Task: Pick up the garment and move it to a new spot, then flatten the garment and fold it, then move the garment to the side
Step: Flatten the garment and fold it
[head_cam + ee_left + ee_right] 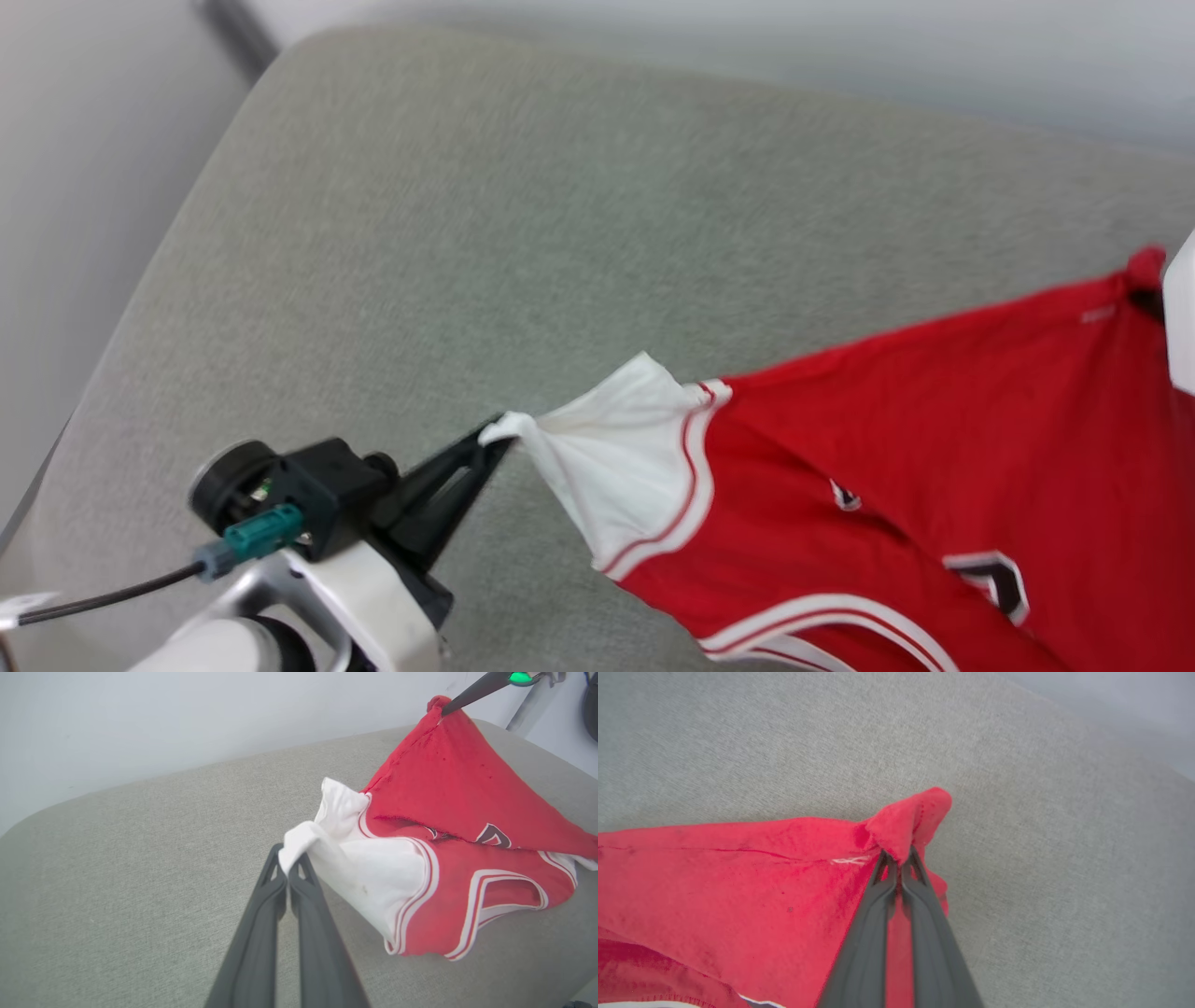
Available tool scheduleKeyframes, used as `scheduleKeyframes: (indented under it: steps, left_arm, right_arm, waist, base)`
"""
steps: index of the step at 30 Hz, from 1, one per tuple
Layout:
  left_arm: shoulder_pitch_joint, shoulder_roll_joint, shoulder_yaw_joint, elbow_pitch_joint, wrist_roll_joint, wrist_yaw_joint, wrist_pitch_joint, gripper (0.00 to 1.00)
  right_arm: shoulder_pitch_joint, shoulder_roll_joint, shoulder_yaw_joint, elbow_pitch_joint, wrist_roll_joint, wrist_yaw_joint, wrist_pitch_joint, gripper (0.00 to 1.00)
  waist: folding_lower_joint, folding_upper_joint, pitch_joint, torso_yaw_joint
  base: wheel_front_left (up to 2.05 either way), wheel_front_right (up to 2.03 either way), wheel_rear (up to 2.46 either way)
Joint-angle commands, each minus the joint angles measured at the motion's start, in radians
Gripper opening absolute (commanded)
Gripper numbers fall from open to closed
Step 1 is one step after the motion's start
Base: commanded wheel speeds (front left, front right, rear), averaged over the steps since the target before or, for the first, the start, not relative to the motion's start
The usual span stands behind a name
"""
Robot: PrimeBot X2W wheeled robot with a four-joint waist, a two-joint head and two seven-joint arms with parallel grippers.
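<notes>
Head view: one red garment [934,448] lies stretched across a grey woven cushion [560,233] with a rounded corner, held taut between two grippers. The left gripper [495,434], its two dark fingers closed, pinches the bunched tip of a single white sleeve [625,467] edged with red-and-white striped trim. At the right edge the right gripper [1146,301] meets a gathered red corner of the cloth. Two black-and-white figures show in part on the jersey's front.

Left wrist view: the left gripper [290,861] has two long, tapered fingers pressed together on the white sleeve's end. The garment [458,779] rises like a tent, its peak clamped by the right gripper [446,709], its lower edge resting on the cushion [140,858]. The knit looks soft and lightly nubbed; the armhole carries curved striped banding.

Right wrist view: the right gripper [899,858], both fingers shut, grips a folded red corner of the garment [738,882] above the coarse grey fabric [1064,812].
</notes>
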Motion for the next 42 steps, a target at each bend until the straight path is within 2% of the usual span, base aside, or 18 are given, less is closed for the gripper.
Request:
scheduleKeyframes:
  steps: [1,8,15,17,23,30,34,39,42]
  left_arm:
    - [-0.002,0.014,0.012,-0.009,0.002,0.009,0.005,0.0]
    - [-0.043,0.084,0.098,-0.069,-0.008,0.043,0.005,0.0]
    - [-0.109,0.139,0.192,-0.125,-0.023,0.061,0.004,0.0]
    - [-0.139,0.168,0.246,-0.147,-0.033,0.071,-0.004,0.0]
    - [-0.232,0.195,0.357,-0.168,-0.06,0.081,-0.028,0.0]
    - [-0.341,0.252,0.436,-0.17,-0.069,0.077,0.007,0.0]
    - [-0.408,0.264,0.469,-0.166,-0.085,0.074,0.029,0.0]
    - [-0.531,0.277,0.489,-0.142,-0.091,0.059,0.078,0.0]
    - [-0.628,0.286,0.485,-0.116,-0.051,0.051,0.106,0.0]
  right_arm:
    - [-0.02,-0.002,-0.001,-0.017,0.008,0.0,-0.016,0.0]
    - [-0.018,-0.021,-0.018,-0.098,0.075,0.0,-0.108,0.0]
    - [-0.021,-0.047,-0.049,-0.225,0.124,0.0,-0.181,0.0]
    - [-0.042,-0.033,-0.052,-0.264,0.135,0.0,-0.227,0.0]
    - [-0.061,-0.016,-0.059,-0.343,0.154,0.0,-0.321,0.0]
    - [-0.104,-0.008,-0.039,-0.403,0.162,-0.001,-0.45,0.0]
    - [-0.132,0.025,-0.061,-0.403,0.166,0.0,-0.497,0.0]
    - [-0.211,0.031,-0.069,-0.409,0.134,-0.001,-0.535,0.0]
    - [-0.28,0.048,-0.062,-0.405,0.119,-0.001,-0.585,0.0]
  waist:
    - [-0.0001,-0.0001,-0.066,-0.058]
    - [-0.0001,-0.0001,-0.158,-0.136]
    - [-0.0001,-0.0001,-0.195,-0.217]
    - [-0.0001,-0.0001,-0.203,-0.259]
    - [-0.0001,-0.0001,-0.201,-0.32]
    - [-0.0001,-0.0001,-0.175,-0.389]
    - [-0.0001,-0.0001,-0.142,-0.422]
    - [-0.0001,-0.0001,-0.048,-0.453]
    - [-0.0001,-0.0001,0.024,-0.467]
  base:
    - [0.0,0.0,0.0]
    - [0.0,0.0,0.0]
    - [0.0,0.0,0.0]
    - [0.0,0.0,0.0]
    - [0.0,0.0,0.0]
    - [0.0,0.0,0.0]
    - [0.0,0.0,0.0]
    - [0.0,0.0,0.0]
    - [0.0,0.0,0.0]
